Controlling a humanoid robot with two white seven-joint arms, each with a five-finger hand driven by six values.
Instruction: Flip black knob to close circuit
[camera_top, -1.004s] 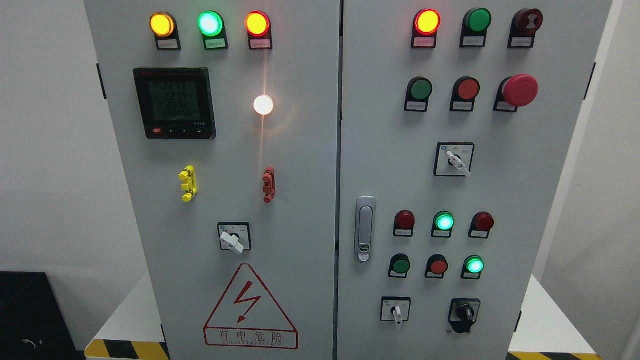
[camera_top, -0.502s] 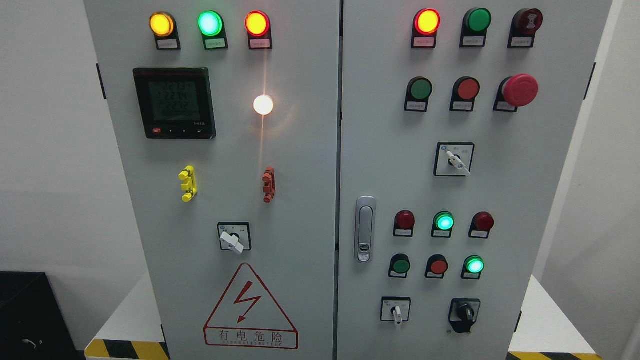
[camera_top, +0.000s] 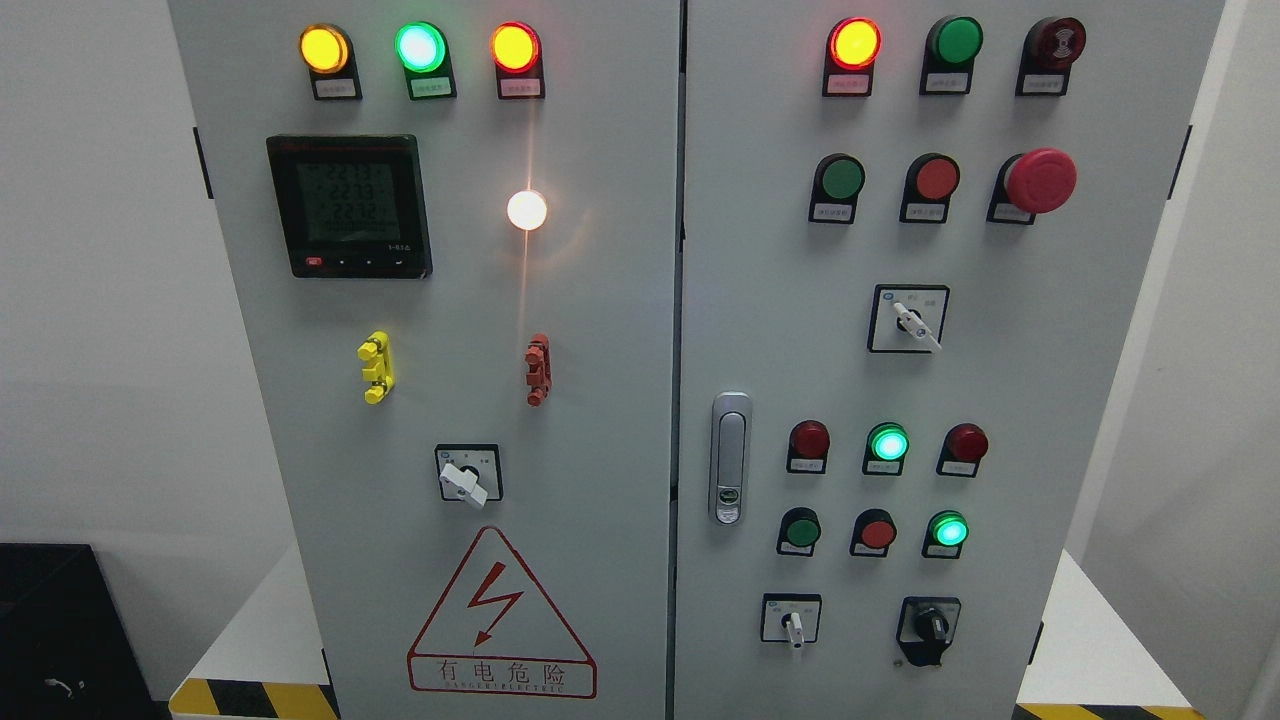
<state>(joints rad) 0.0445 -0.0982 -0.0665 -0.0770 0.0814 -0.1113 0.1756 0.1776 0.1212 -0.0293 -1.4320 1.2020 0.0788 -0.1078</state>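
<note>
The black knob (camera_top: 930, 626) sits at the lower right of the grey control cabinet's right door (camera_top: 1000, 400), on a black plate, with its pointer roughly upright. To its left is a small white-handled selector switch (camera_top: 792, 622). Neither of my hands nor either arm shows in the head view.
The right door also carries lit and unlit push buttons, a red mushroom stop button (camera_top: 1040, 180), a white selector (camera_top: 912, 320) and a metal door handle (camera_top: 730, 458). The left door holds a meter display (camera_top: 348, 206), a bright white lamp (camera_top: 527, 210), another selector (camera_top: 466, 476) and a warning triangle (camera_top: 500, 615).
None of the cabinet's parts have moved; only the digits on the meter display flicker.
</note>
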